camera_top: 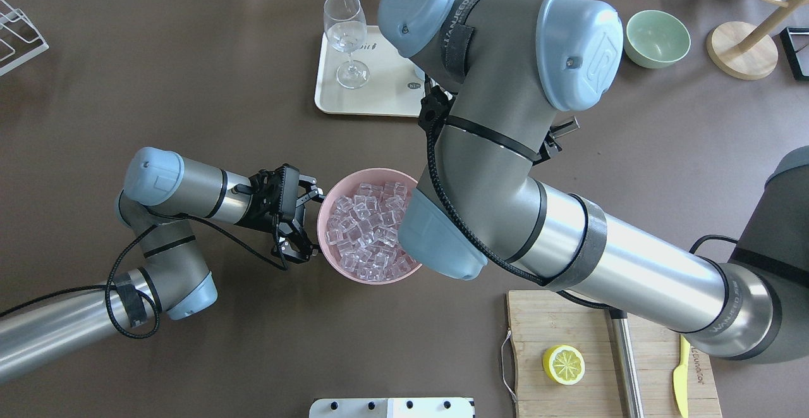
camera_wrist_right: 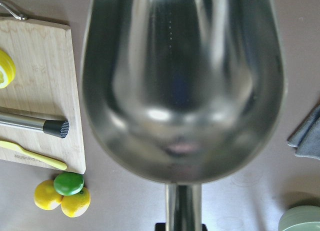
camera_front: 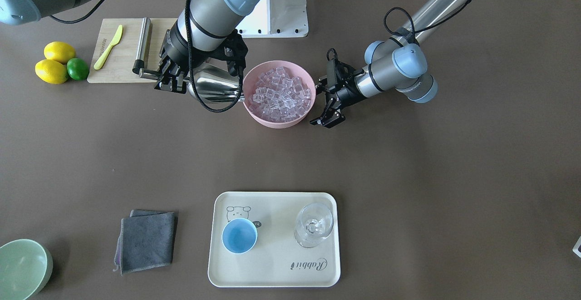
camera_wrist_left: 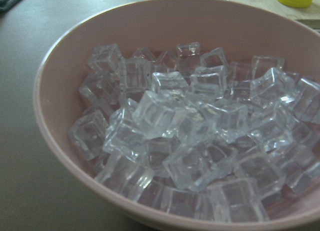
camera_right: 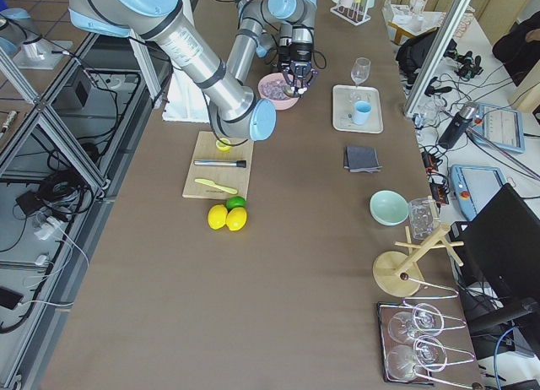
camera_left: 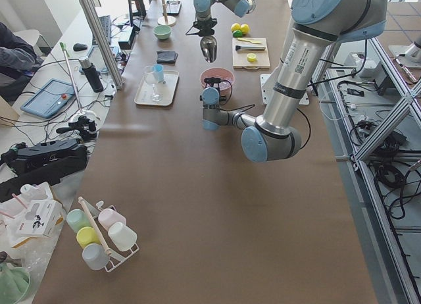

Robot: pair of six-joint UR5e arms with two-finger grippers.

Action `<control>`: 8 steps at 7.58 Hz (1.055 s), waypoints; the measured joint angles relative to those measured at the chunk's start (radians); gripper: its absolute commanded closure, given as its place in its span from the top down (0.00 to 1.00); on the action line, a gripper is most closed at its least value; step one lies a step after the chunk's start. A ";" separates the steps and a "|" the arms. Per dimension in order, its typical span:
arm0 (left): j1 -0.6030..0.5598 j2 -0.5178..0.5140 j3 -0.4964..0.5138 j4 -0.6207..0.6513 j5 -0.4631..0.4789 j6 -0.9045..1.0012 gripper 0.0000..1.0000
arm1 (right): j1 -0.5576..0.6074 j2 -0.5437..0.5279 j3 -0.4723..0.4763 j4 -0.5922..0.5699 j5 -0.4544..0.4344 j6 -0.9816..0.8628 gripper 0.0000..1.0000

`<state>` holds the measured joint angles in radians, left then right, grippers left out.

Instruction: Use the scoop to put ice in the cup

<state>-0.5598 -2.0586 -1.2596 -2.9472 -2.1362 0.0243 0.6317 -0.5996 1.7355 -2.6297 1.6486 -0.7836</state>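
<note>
The ice (camera_front: pixel 281 93) is a heap of clear cubes in a pink bowl (camera_front: pixel 278 122); it also shows in the overhead view (camera_top: pixel 370 231) and fills the left wrist view (camera_wrist_left: pixel 190 141). My right gripper (camera_front: pixel 170 81) is shut on the handle of the steel scoop (camera_front: pixel 213 87). It holds the scoop beside the bowl, with the mouth at the rim. The scoop's trough (camera_wrist_right: pixel 182 86) is empty. My left gripper (camera_front: pixel 323 102) is open and empty at the bowl's other side (camera_top: pixel 311 219). The light-blue cup (camera_front: pixel 239 235) stands empty on a cream tray (camera_front: pixel 272 272); my right arm hides it in the overhead view.
A clear stemmed glass (camera_front: pixel 314 225) stands on the tray beside the cup. A cutting board (camera_front: pixel 122 64) holds a steel cylinder (camera_front: pixel 143 43) and a yellow knife (camera_front: pixel 109 46). Two lemons and a lime (camera_front: pixel 78 68) lie beside it. A grey cloth (camera_front: pixel 147 241) and a green bowl (camera_front: pixel 22 268) lie near the tray.
</note>
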 measured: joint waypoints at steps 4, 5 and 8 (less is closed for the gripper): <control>0.001 -0.011 0.000 0.027 -0.007 -0.002 0.98 | -0.071 0.003 -0.001 -0.078 -0.010 0.121 0.00; 0.000 -0.014 0.000 0.031 -0.007 -0.003 0.98 | -0.079 0.002 -0.005 -0.083 -0.014 0.138 0.00; 0.000 -0.021 0.000 0.044 -0.007 -0.001 0.98 | -0.087 0.017 -0.028 -0.088 -0.020 0.158 0.00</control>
<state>-0.5599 -2.0792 -1.2594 -2.9036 -2.1430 0.0229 0.5449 -0.5825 1.7078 -2.7178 1.6287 -0.6259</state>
